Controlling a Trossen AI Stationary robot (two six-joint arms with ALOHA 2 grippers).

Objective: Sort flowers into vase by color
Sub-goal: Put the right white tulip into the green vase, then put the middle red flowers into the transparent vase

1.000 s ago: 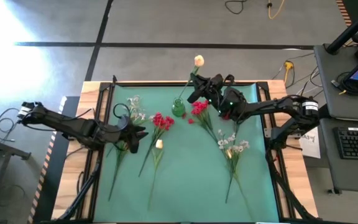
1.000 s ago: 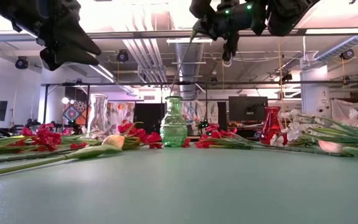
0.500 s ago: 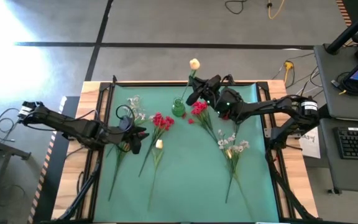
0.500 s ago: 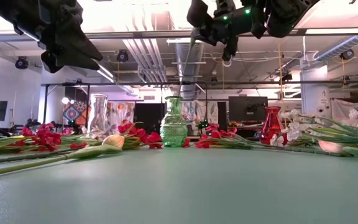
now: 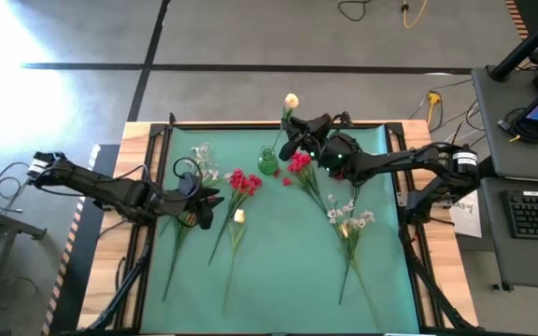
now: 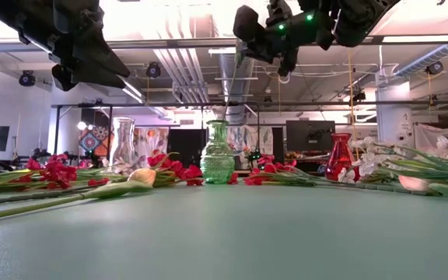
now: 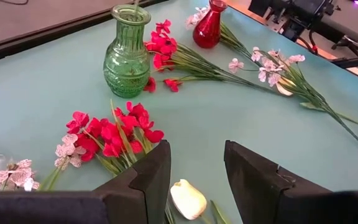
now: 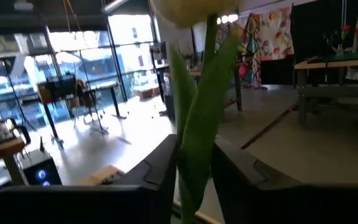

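My right gripper (image 5: 291, 140) is high over the mat's far side, opening around a cream-yellow flower (image 5: 291, 100). The flower's stem slants down toward the green vase (image 5: 267, 163); whether its lower end is inside the vase does not show. My left gripper (image 5: 210, 206) hangs open over the left flowers, and a loose cream bud (image 7: 188, 198) lies on the mat below its fingers. Red blooms (image 5: 242, 181) and white sprays (image 5: 348, 217) lie flat on the green mat. My right gripper is letting go of the cream-yellow flower's green stem and leaf (image 8: 196, 134) between its two fingers, some way below the bud (image 8: 182, 9). The fingers lie across the stem. The flower stands steeply, bud uppermost, with its stem (image 5: 279, 136) running down toward the green vase's mouth.
A clear vase (image 6: 123, 143) stands left of the green vase (image 6: 218, 153) and a red vase (image 6: 339, 156) stands to its right. More red blooms (image 5: 299, 163) lie by the green vase. Open mat lies toward the near edge (image 5: 278, 299).
My right gripper has shifted a little down. It has carried the cream-yellow flower with it, so the bud now stands closer over the green vase and the stem is steeper.
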